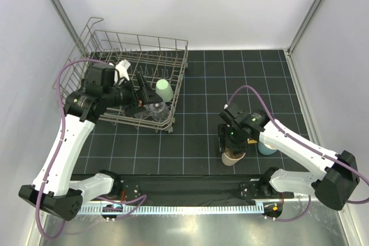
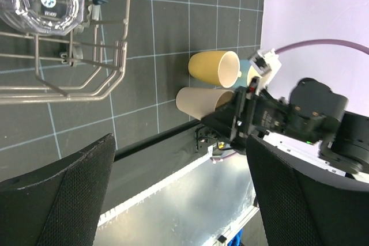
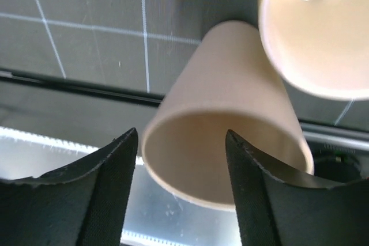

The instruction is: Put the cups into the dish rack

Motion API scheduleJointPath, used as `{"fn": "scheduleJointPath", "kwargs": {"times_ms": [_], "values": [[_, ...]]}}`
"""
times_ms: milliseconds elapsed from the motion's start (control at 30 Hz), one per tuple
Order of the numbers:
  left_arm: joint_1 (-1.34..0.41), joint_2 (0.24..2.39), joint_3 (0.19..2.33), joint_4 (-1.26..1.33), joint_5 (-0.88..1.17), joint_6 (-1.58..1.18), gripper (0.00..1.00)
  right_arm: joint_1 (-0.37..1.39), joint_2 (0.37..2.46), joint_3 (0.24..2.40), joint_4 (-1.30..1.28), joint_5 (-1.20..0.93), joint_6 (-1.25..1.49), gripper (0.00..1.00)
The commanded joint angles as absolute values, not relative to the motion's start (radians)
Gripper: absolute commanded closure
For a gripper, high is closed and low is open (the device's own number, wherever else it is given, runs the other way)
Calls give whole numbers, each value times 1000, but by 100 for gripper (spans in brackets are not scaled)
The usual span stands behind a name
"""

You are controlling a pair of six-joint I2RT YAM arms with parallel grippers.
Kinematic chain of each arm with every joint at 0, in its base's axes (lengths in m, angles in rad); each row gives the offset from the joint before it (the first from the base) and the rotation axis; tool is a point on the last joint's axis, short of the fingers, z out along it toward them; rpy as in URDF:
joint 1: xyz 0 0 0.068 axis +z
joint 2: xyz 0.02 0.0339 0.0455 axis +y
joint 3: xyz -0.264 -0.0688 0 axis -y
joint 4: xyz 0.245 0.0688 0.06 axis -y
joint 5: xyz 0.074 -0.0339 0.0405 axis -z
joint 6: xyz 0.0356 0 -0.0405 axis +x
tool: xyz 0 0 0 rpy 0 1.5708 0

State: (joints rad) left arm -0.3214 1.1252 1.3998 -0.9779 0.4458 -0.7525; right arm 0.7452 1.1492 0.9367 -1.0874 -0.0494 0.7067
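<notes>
The grey wire dish rack (image 1: pixel 98 33) stands at the far left. It holds a mint-green cup (image 1: pixel 164 90) and clear tumblers (image 1: pixel 153 109); one tumbler (image 2: pixel 43 1) shows in the left wrist view. My left gripper (image 1: pixel 141 97) is open and empty above the rack (image 2: pixel 181 200). My right gripper (image 1: pixel 226 140) is open, its fingers on either side of the rim of the tan cup (image 3: pixel 230 102), which stands upright. A cream-lined yellow mug (image 3: pixel 314 27) stands beside it (image 2: pixel 213 67). The light-blue mug (image 1: pixel 266 148) stands to the right.
A black grid mat (image 1: pixel 230 84) covers the table. A black bar (image 1: pixel 190 182) and a white toothed strip (image 1: pixel 190 207) run along the near edge. Grey walls close in the back and both sides.
</notes>
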Motion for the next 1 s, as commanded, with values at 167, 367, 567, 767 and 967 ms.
{"fn": "scheduleJointPath", "kwargs": {"times_ms": [167,367,567,767,967], "values": [[-325,1049,1405,-1005,430,-821,11,770,1180,881,-931,-5,650,49],[-325,990,1381,-1016,388,-865,12,772,1157,848,-908,-5,618,62],[-327,908,1295,-942,382,-940,9,775,1152,830,-891,-5,557,76],[-325,916,1307,-894,408,-983,4,773,1118,995,-949,-20,508,89],[-325,956,1287,-698,532,-1057,0,773,1123,1195,-950,-106,436,96]]}}
